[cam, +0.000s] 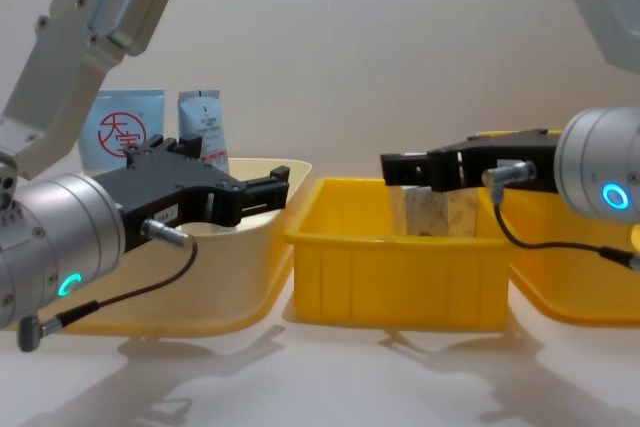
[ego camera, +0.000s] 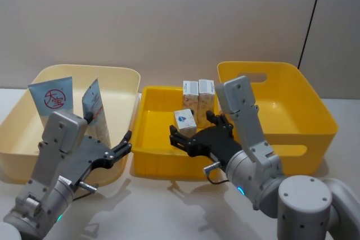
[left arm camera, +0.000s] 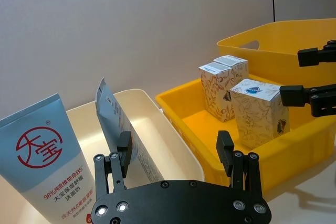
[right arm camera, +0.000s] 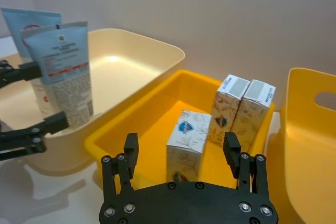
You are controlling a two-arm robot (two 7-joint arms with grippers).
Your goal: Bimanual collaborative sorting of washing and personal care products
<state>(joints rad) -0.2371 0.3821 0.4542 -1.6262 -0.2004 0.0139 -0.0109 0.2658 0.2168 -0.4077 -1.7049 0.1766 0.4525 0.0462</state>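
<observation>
Table (ego camera: 169, 209): the pale, plain top I'm looking down on. It carries three tubs in a row across my view, and soft shadows fall on the bare strip in front of them.
Left of the row: a cream tub (ego camera: 84, 67) with rounded corners, sitting flat on the table.
Middle: a shallow yellow bin (ego camera: 157, 167), rectangular and lower than both neighbours.
Right: a tall yellow tub (ego camera: 304, 105) with a slot handle cut in its far wall and another in its near wall.
Spacing: the cream tub's rim is just beside the bin's left rim; I cannot tell whether they touch. The tall tub stands close on the bin's right.
</observation>
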